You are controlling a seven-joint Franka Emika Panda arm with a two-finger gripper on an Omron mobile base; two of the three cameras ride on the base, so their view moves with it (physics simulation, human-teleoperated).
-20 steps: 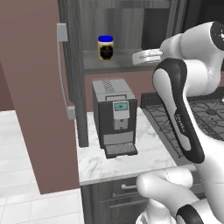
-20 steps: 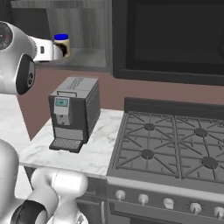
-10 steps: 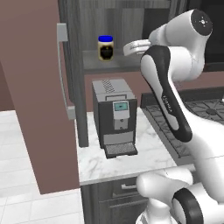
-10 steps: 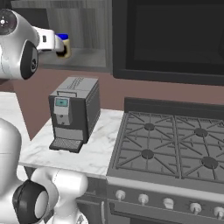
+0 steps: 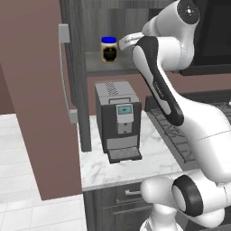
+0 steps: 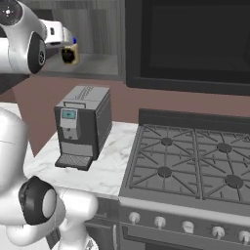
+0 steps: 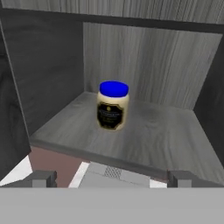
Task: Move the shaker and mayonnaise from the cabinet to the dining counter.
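The end effector (image 7: 112,178) is raised to the open cabinet (image 5: 74,81), its two fingertips (image 7: 41,178) spread wide with nothing between them, aimed into the shelf opening. Ahead of it, the mayonnaise (image 7: 113,105) stands upright on the grey wood-grain shelf (image 7: 166,140), near the middle and a little toward the back, well apart from the fingertips. From the left, the blue-lidded jar sits just beside the arm's wrist. Below the shelf, a dark coffee machine (image 5: 118,121) stands on the marble counter (image 5: 153,163), and a gas stove (image 6: 195,166) lies to its right. The cabinet door (image 5: 36,90) hangs open at the left.
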